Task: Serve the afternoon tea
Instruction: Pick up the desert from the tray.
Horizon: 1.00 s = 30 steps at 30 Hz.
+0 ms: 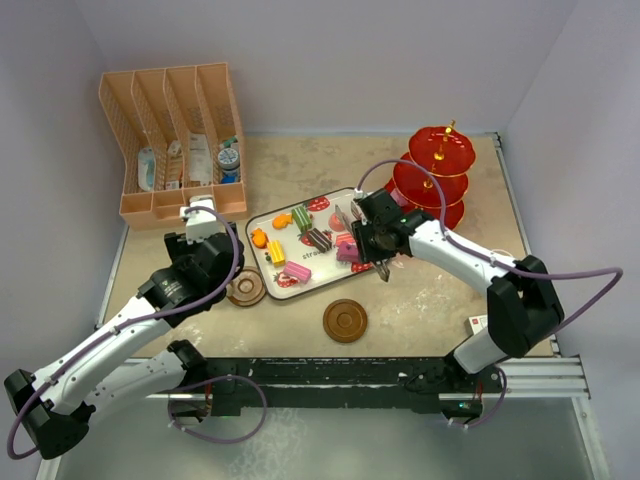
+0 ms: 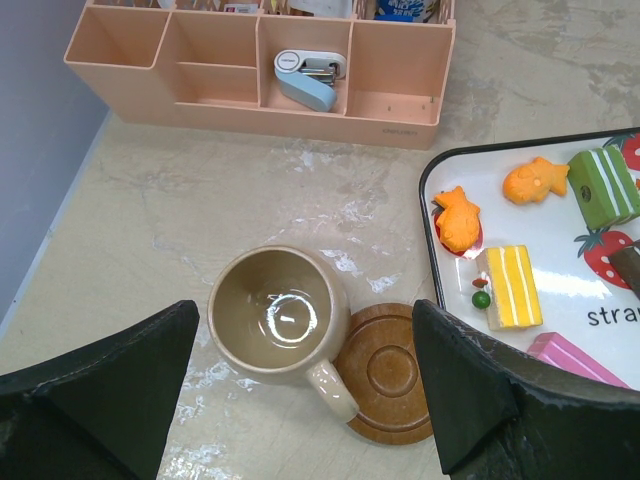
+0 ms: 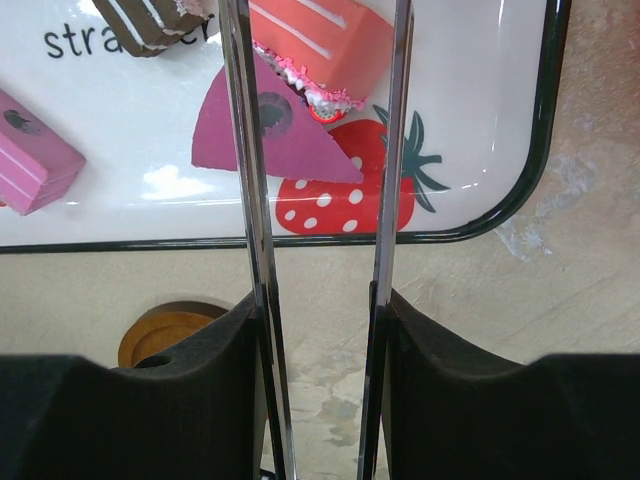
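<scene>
Bright even overhead light; glare spot inside tan mug (image 2: 282, 318); near fingers (image 3: 130, 410) blurred

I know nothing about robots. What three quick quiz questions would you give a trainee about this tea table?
1. True or false: the tan mug stands centred on the brown saucer.
2. What is clamped in the right gripper? A: a spoon. B: metal tongs. C: nothing.
3. Fill in: the ____ gripper hangs open above the mug.

Key
1. False: the mug sits on the table beside the saucer, with only its handle over the rim.
2. B.
3. The left gripper.
</scene>
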{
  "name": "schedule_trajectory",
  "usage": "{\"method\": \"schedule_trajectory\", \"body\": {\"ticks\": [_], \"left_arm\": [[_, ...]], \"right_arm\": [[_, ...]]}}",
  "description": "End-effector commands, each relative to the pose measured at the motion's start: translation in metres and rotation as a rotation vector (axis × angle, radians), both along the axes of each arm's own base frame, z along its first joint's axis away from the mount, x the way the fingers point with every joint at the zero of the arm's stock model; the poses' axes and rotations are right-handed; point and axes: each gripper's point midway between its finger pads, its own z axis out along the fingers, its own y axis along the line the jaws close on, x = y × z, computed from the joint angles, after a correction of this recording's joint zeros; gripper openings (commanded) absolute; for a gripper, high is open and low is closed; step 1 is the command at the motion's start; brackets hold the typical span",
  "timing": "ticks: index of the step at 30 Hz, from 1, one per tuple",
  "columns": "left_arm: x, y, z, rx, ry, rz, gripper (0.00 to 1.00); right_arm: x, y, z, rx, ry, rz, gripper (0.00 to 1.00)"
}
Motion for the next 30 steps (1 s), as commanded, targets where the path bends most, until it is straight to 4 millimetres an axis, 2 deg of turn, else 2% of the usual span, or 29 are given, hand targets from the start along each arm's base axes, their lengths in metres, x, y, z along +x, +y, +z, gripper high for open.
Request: {"method": "schedule_trajectory", "body": {"ticks": [1,22,27,30], "left_arm": [[0.003,0.0,0.011,-0.004,-0.027,0.0,0.85],[0.003,0.0,0.01,0.0,-0.023,0.003,0.85],[0.003,0.001,0.011,-0.003,-0.028,0.006,0.85],[0.003,0.001,0.011,-0.003,-0.028,0.007,0.85]], "right_arm": [[0.01,0.012,0.009,0.024,-0.028,0.031,0.44],[0.013,0.031,-0.003,0.047,0.006,0.076,0.46],[0.012,0.03,-0.01,0.013,0.017,0.078,0.47],[0.014,0.021,-0.014,-0.04,0.016,0.053,0.46]]}}
